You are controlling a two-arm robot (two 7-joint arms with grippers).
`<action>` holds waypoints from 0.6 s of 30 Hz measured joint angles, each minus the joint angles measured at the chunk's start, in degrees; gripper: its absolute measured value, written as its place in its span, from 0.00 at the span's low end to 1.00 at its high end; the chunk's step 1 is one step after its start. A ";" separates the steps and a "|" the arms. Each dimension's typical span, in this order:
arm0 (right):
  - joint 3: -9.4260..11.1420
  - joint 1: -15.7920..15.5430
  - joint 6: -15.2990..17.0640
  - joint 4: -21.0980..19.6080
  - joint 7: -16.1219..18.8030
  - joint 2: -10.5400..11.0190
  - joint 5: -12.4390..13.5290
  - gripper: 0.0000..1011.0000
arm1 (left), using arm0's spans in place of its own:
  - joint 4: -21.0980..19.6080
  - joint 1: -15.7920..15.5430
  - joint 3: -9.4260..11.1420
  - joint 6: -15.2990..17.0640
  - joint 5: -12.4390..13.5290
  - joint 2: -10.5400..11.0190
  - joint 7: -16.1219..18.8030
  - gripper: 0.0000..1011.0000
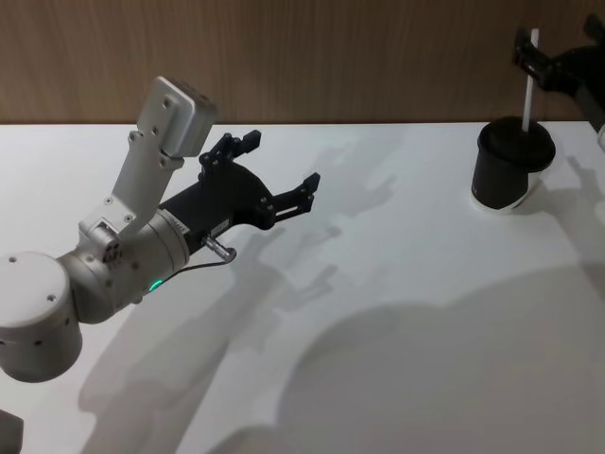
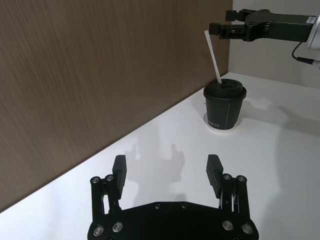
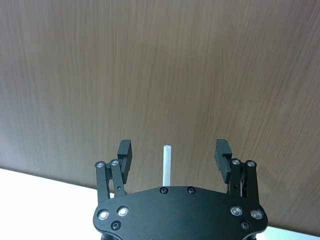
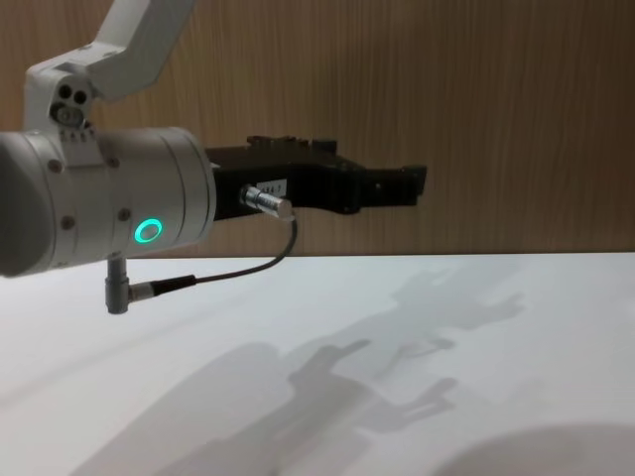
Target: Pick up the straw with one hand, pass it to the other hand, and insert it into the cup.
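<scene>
Straw (image 2: 213, 56): stood in the cup (image 2: 224, 107), far right of counter (image 1: 397, 312); insertion apparently done. Right hand (image 3: 173, 152): spread wide around straw top, not gripping; withdrawal remained. Left hand (image 1: 277, 166): wide open, empty, above counter.

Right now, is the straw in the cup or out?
In. The straw stands with its lower end through the cup lid, leaning slightly; the right tool is open around its top.
</scene>
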 joint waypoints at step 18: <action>-0.57 -7.98 -1.68 -8.46 -2.11 -0.16 -3.05 0.99 | 1.34 -1.66 0.82 -2.90 1.25 -2.78 4.84 0.99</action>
